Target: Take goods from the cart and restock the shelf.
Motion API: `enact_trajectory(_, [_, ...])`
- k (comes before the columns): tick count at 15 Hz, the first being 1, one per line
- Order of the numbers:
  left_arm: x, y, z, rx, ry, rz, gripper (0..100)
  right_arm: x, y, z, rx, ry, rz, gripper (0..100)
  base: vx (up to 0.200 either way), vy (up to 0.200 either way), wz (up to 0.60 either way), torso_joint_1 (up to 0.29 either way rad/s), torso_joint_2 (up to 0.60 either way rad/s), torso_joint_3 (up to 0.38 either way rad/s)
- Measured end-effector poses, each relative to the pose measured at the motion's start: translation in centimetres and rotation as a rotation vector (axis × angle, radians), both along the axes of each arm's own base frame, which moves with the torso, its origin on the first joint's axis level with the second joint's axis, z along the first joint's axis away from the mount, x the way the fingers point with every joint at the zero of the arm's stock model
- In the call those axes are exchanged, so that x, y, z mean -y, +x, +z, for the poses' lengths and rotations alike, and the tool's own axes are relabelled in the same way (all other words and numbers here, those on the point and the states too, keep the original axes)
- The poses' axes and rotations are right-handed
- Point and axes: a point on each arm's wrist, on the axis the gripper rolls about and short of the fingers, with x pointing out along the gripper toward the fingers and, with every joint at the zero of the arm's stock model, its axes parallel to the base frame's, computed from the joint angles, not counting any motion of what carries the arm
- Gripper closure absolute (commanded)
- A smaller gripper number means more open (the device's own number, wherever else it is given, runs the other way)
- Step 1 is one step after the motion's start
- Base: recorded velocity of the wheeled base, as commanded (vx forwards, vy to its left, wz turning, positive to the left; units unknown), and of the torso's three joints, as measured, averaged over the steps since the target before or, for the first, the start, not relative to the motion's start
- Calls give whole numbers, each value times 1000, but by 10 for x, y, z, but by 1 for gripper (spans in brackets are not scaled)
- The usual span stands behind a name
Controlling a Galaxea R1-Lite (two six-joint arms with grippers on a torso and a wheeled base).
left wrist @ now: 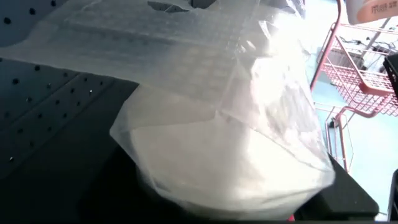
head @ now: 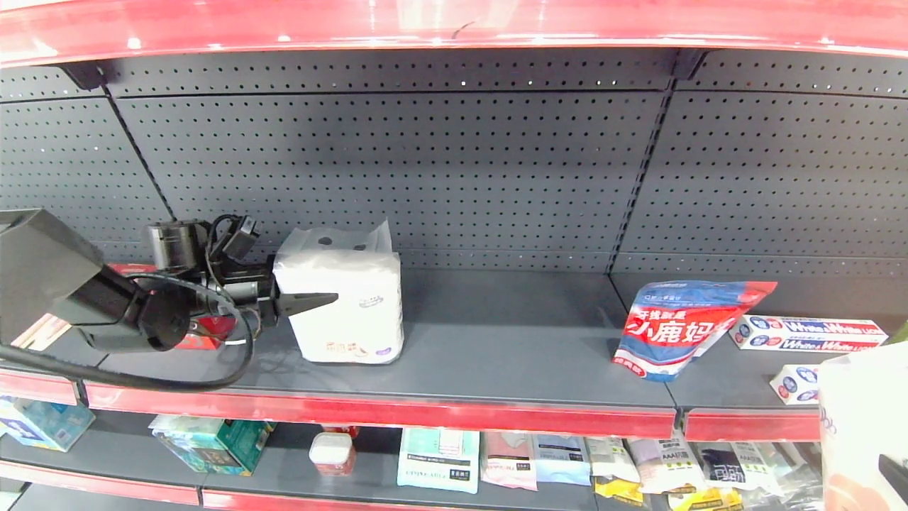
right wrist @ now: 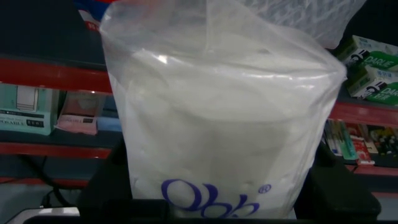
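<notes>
1. The left gripper [head: 316,298] is at the left side of the white tissue pack [head: 347,305]. It pinches this pack: one dark finger [head: 305,303] lies flat against the front face, and the other finger is hidden behind the pack.
2. A red box [head: 206,333] lies to the left of the white tissue pack, partly behind the left arm.
3. The white tissue pack stands upright on the grey shelf [head: 496,333], near the perforated back wall [head: 454,163]. In the left wrist view the pack [left wrist: 236,162] is very close in its clear wrap, and a red wire cart [left wrist: 367,74] stands on the floor beyond it.
4. Below the white tissue pack, a lower shelf carries flat packets [head: 440,458] and a small jar [head: 332,453].
5. Well to the right of the white tissue pack, a blue and red pouch [head: 681,330] leans tilted on the same shelf.
6. Just to the right of the pouch lie long toothpaste boxes [head: 809,333], and a small box [head: 794,383] sits in front of them.
7. Farthest right of the white tissue pack, a second tissue pack [head: 858,419] is up off the shelf, in front of its red edge. The right gripper [right wrist: 224,208] clamps this second pack [right wrist: 217,124], with its dark fingers [right wrist: 348,193] pressed on both sides of the wrap.
</notes>
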Motion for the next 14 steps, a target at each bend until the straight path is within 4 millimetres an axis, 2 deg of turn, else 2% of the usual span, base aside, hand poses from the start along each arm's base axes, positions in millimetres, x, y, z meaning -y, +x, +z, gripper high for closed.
enact_trajectory(5, [-4,-21,-4,25,-5,-6,100,0,0,-1,-1,1,-1,100,0,0,0,0,0,0])
enact_trajectory(10, [-4,-26,-12,-3,-7,-7,100,0,0,0,0,1,-1,100,0,0,0,0,0,0])
enact_trajectory(14, [-4,-30,-26,31,-4,-8,100,0,0,-1,-1,1,-2,100,0,0,0,0,0,0])
